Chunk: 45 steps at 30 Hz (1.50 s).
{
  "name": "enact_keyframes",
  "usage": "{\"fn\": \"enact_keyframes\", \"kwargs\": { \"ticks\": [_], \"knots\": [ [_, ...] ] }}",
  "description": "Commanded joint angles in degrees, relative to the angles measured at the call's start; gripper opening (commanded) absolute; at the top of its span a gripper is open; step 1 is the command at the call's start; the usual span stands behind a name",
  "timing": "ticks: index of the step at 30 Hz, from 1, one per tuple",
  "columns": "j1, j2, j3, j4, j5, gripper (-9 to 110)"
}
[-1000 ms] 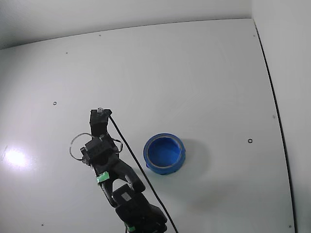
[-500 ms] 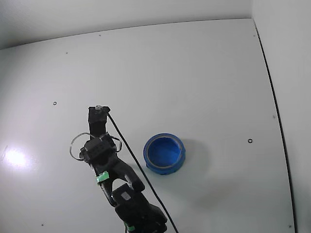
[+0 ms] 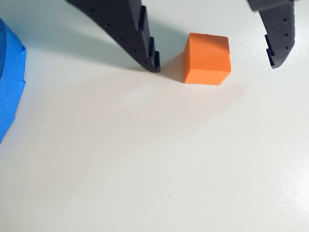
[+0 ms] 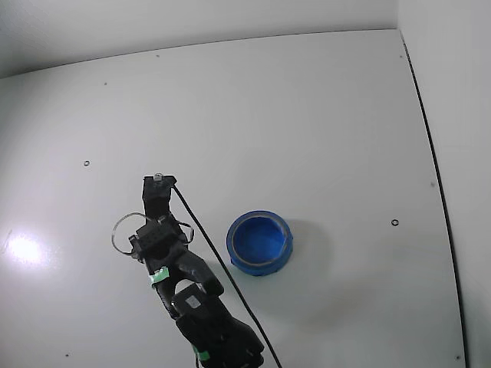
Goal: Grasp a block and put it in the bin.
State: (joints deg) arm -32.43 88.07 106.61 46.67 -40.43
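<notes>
In the wrist view the block (image 3: 206, 58), an orange-red cube, rests on the white table between the two black fingers of my gripper (image 3: 214, 63). The gripper is open. Its left fingertip (image 3: 152, 64) stands close beside the cube, and the right one (image 3: 274, 58) is well clear. Neither touches the cube. A curved piece of the bright-blue bin (image 3: 9, 82) shows at the left edge. In the fixed view the bin (image 4: 259, 268) sits right of my black arm (image 4: 165, 253). The arm covers the block and the fingers there.
A black cable (image 4: 211, 249) runs along the arm between it and the bin. The white table has a few small screw holes (image 4: 394, 223) and a light glare (image 4: 23, 249) at the left. A wall edge (image 4: 430, 138) borders the table's right side.
In the fixed view the wrist end edged slightly up the picture and then came back down to about where it was. The bin has not moved.
</notes>
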Motion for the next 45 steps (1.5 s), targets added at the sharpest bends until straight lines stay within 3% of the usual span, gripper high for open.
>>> {"fn": "enact_keyframes", "kwargs": {
  "ticks": [1,5,9,15,20,27,33,38,45],
  "knots": [
    [-0.2,0.8,-3.2,-0.4,0.0,22],
    [0.2,0.9,-3.2,-0.4,0.3,-2],
    [0.4,1.1,-3.1,-0.2,0.4,4],
    [0.6,7.1,-1.8,-0.9,8.4,0],
    [3.6,24.4,5.1,-1.0,14.8,0],
    [12.0,52.9,18.2,-1.7,15.7,0],
    [26.6,70.8,32.3,-12.9,15.5,0],
    [36.3,72.6,44.3,-20.5,15.1,0],
    [37.0,65.7,56.5,-23.8,15.0,0]
  ]
}}
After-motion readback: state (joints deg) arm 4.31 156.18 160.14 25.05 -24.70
